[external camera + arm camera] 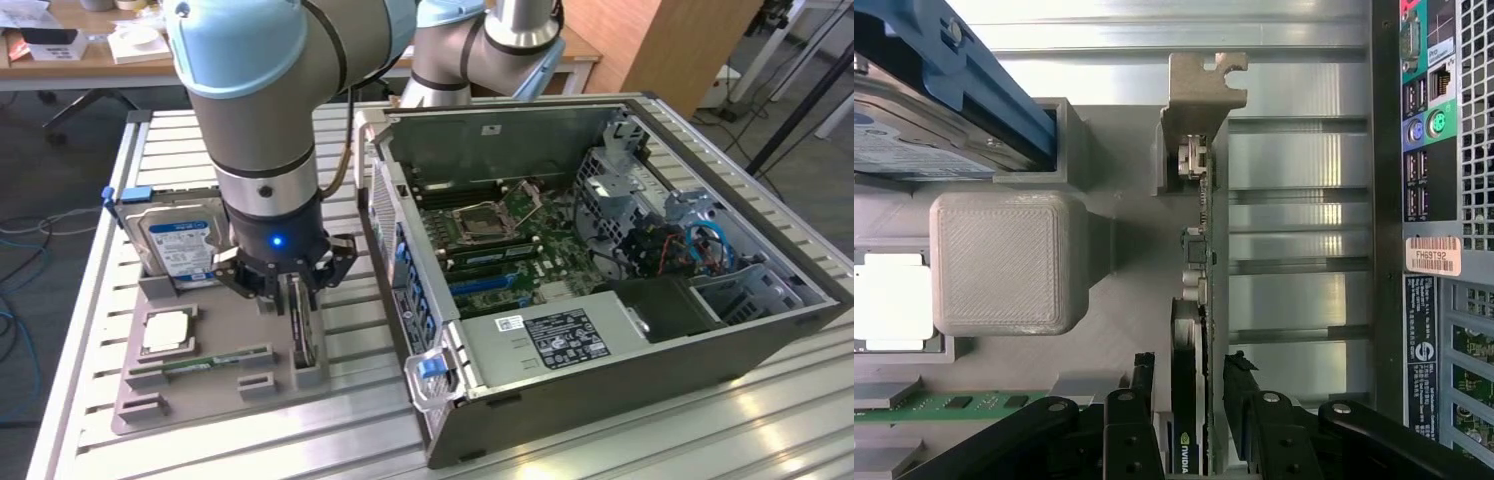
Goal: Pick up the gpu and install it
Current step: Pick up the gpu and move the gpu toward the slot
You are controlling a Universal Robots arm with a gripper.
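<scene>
The claw (1191, 365) stands with its jaws apart, one on each side of the gpu (1199, 250), not clamped on it. The gpu stands on its long edge in the slots of a grey holder tray (214, 385) on the bench (147, 140). It runs along the tray's side nearest the open computer case (641, 300), with its metal bracket at the end away from the claw. A hard drive (180, 245), a processor (167, 330) and a memory stick (214, 360) sit in the same tray.
</scene>
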